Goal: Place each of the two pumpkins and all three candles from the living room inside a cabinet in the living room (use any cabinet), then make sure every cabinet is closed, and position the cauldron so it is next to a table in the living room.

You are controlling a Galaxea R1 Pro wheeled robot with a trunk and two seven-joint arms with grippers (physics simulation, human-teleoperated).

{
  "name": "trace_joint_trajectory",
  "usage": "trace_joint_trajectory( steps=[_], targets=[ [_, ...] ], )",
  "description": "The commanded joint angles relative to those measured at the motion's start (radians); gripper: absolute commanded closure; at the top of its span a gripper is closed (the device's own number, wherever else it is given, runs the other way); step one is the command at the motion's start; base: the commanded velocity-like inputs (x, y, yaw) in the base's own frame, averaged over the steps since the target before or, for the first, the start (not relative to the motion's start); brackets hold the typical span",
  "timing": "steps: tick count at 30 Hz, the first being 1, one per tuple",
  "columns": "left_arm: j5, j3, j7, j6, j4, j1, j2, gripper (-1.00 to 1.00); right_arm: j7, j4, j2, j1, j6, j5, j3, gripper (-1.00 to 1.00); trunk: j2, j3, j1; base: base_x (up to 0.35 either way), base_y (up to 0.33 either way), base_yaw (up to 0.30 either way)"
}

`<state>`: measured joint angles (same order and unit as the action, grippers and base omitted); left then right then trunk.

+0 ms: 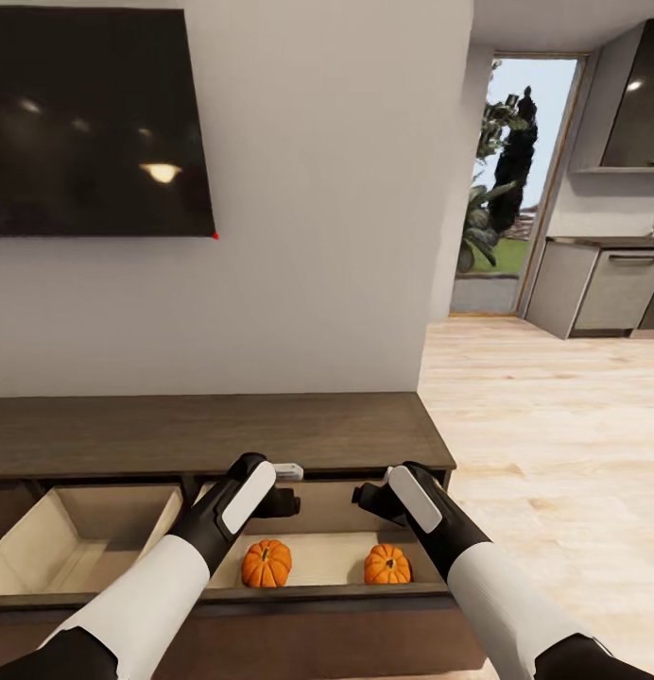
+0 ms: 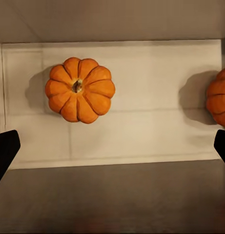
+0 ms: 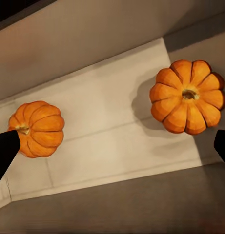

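Cabinet (image 1: 214,430) drawer: both pumpkins (image 1: 266,563), right edge-cropped.

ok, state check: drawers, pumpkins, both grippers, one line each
right drawer: open, holds both pumpkins
left drawer: open, nothing visible inside
left pumpkin: upright on the drawer floor, not gripped
right pumpkin: upright on the drawer floor, apart from the other
left gripper: open, empty, above the right drawer
right gripper: open, empty, above the same drawer
TV: screen dark
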<state>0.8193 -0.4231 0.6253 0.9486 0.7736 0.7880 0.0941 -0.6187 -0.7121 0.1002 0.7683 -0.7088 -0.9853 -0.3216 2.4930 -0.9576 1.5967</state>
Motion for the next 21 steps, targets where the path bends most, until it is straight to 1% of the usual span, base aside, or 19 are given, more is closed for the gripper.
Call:
trace_joint_trajectory(
  steps=[1,10,15,21],
  targets=[
    [0.011,-0.002,0.01,0.001,0.001,0.001,0.0,-1.0,-0.01,-0.001,-0.001,0.001,0.0,-0.01,-0.003,-1.0,-0.007,0.002,-0.004,-0.127,0.0,0.0],
    [0.012,-0.002,0.009,0.0,0.004,0.0,-0.002,-1.0,-0.01,-0.001,-0.001,0.0,0.0,-0.01,-0.003,-1.0,-0.07,0.03,-0.039,-0.148,0.003,0.0],
    [0.012,-0.002,0.008,-0.001,0.005,0.0,-0.002,-1.0,-0.01,-0.001,-0.001,0.0,0.0,-0.01,-0.003,-1.0,-0.105,0.046,-0.058,-0.077,0.004,0.0],
    [0.011,-0.002,0.008,-0.001,0.008,0.0,-0.003,-1.0,-0.01,-0.001,-0.001,0.0,0.0,-0.01,-0.003,-1.0,-0.147,0.065,-0.081,-0.17,0.001,0.0]
  ],
)
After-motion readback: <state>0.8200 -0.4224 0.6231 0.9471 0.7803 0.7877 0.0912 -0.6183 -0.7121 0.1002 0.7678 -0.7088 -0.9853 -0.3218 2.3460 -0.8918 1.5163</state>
